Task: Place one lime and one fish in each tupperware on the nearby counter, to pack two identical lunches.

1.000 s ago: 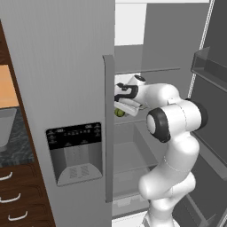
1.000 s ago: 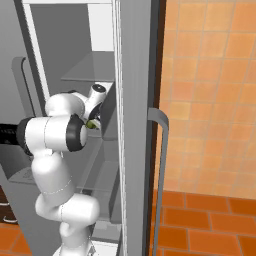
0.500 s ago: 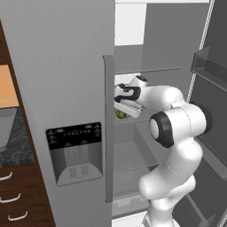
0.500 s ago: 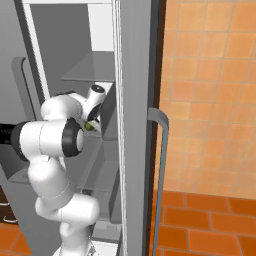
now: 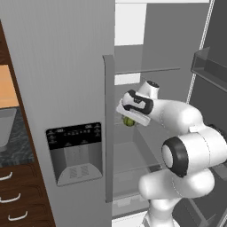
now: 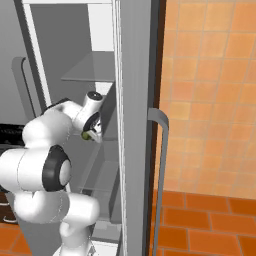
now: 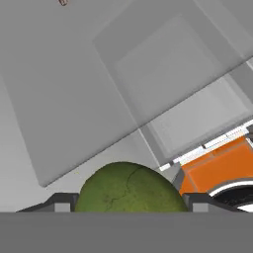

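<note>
Since a second ago your arm has shifted a little inside the open fridge: the elbow has swung lower and nearer the base cameras, while the hand has drawn back toward them and lower, with the green fruit at its tip throughout. Your gripper (image 7: 126, 205) is closed partway around a lime (image 7: 129, 188), which sits between the two dark fingertips (image 7: 57, 202) and fills the gap between them in the hand view, so you appear to have hold of it. From the left base view the lime (image 5: 128, 121) shows as a small green ball tucked under the white hand, clear of the shelf (image 5: 146, 70) above it and apparently lifted off any surface. From the right base view the lime (image 6: 87, 135) peeks out beside the wrist, just inside the fridge door (image 6: 135, 125). Beyond the hand you have pale grey fridge walls and, at one edge of the hand view, orange floor (image 7: 217, 165). As for progress, you are early in the job: one lime is picked but not yet carried out. A clear tupperware shows on the counter at the left edge and a bit of the fish at the top edge of the hand view, but what is already packed cannot be told; at least this lime has yet to reach the counter (image 5: 13, 148) at the far left.
</note>
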Controlling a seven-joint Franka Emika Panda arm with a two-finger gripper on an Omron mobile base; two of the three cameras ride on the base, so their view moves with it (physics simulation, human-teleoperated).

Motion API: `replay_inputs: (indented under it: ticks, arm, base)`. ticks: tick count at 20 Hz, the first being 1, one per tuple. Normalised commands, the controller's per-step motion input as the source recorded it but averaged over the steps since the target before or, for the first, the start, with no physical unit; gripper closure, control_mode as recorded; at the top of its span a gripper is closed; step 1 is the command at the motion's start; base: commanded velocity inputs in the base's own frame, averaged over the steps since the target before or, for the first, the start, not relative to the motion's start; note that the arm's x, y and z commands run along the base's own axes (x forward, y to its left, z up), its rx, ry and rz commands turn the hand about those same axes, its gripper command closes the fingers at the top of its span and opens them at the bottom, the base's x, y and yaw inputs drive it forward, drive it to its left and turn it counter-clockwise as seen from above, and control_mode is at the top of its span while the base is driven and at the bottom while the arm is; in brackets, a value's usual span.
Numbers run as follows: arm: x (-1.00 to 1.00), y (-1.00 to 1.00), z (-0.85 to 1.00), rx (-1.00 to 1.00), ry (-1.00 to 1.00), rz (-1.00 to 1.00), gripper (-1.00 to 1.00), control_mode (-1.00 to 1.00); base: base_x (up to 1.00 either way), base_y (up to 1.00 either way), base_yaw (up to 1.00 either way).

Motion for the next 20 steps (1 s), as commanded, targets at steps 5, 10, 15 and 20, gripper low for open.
replay_inputs:
  ticks: [5, 10, 15, 20]
  arm:
    - [-1.00, -0.21, 0.29, -0.01, 0.00, -0.10, 1.00, -1.00]
    - [-0.95, -0.49, 0.07, -0.08, 0.00, -0.02, 1.00, -1.00]
    - [-0.69, -0.02, 0.19, -0.37, -0.05, 0.08, 1.00, -1.00]
    - [-0.61, -0.08, 0.22, -0.35, 0.00, 0.22, 1.00, -1.00]
  base:
    - [0.00, 0.00, 0.00]
    - [0.00, 0.00, 0.00]
    - [0.00, 0.00, 0.00]
    - [0.00, 0.00, 0.00]
